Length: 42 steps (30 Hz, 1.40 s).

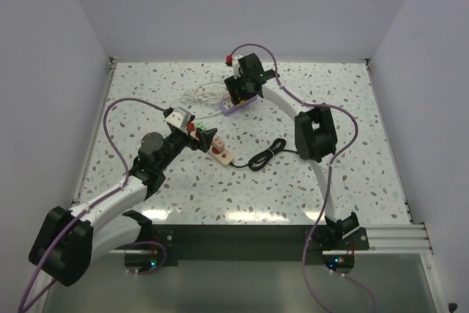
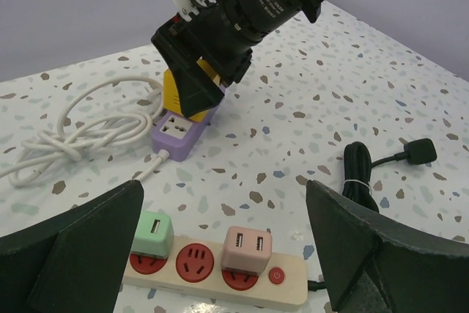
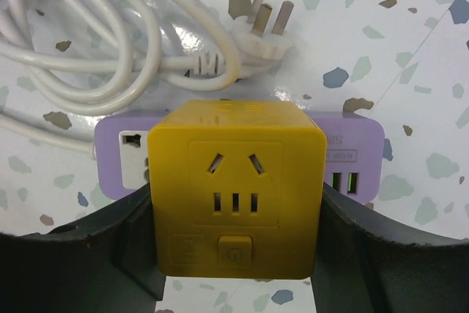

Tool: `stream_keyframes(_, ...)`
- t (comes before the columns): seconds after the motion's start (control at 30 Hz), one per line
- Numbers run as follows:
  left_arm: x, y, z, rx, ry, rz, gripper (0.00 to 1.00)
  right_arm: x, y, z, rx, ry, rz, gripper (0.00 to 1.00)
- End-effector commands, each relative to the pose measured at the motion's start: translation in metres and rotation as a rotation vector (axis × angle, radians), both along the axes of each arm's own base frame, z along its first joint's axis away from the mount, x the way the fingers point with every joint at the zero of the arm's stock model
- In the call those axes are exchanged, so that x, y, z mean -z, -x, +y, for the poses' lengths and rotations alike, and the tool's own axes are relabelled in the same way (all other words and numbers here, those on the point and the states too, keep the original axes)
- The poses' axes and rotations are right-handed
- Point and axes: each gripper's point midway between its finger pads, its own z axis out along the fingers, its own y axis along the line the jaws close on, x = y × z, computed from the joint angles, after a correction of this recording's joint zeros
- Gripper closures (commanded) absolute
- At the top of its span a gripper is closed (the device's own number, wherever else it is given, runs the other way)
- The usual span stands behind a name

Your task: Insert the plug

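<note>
A coiled white cord [image 2: 73, 133] lies left of the purple power strip [image 2: 179, 133]. Nearer than that strip, the left gripper [image 1: 205, 139] hangs spread above a beige strip [image 2: 212, 278]. Directly over the purple power strip, the right gripper [image 1: 239, 95] pinches the yellow plug cube [image 3: 236, 196].

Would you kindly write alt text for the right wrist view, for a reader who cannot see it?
The right gripper grips a yellow cube adapter, socket face toward the camera, covering the middle of a purple power strip. Beyond them, a coiled white cable and its three-pin plug lie on the speckled table.
</note>
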Motion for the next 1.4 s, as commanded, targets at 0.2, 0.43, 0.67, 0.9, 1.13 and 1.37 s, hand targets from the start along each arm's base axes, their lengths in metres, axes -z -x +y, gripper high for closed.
stream_keyframes(0.2,-0.036,-0.015,0.006,-0.063,0.036,-0.041,0.01,-0.068,0.017,0.027,-0.071,-0.15,-0.08,0.18)
stream_keyframes(0.43,-0.042,-0.025,0.015,-0.139,0.04,-0.007,0.0,-0.105,0.024,0.016,-0.056,-0.177,-0.159,0.01)
stream_keyframes(0.67,-0.054,-0.036,0.048,-0.347,0.051,0.063,0.0,-0.111,0.06,-0.036,0.069,-0.182,-0.214,0.01)
stream_keyframes(0.9,-0.062,-0.032,0.076,-0.49,0.052,0.115,0.0,-0.145,0.1,-0.109,0.29,-0.203,-0.377,0.01)
stream_keyframes(1.13,-0.07,-0.024,0.092,-0.563,0.057,0.139,0.0,-0.172,0.139,-0.188,0.582,-0.174,-0.535,0.01)
stream_keyframes(1.37,-0.078,-0.017,0.098,-0.578,0.072,0.13,0.0,-0.182,0.171,-0.233,0.718,-0.188,-0.626,0.01)
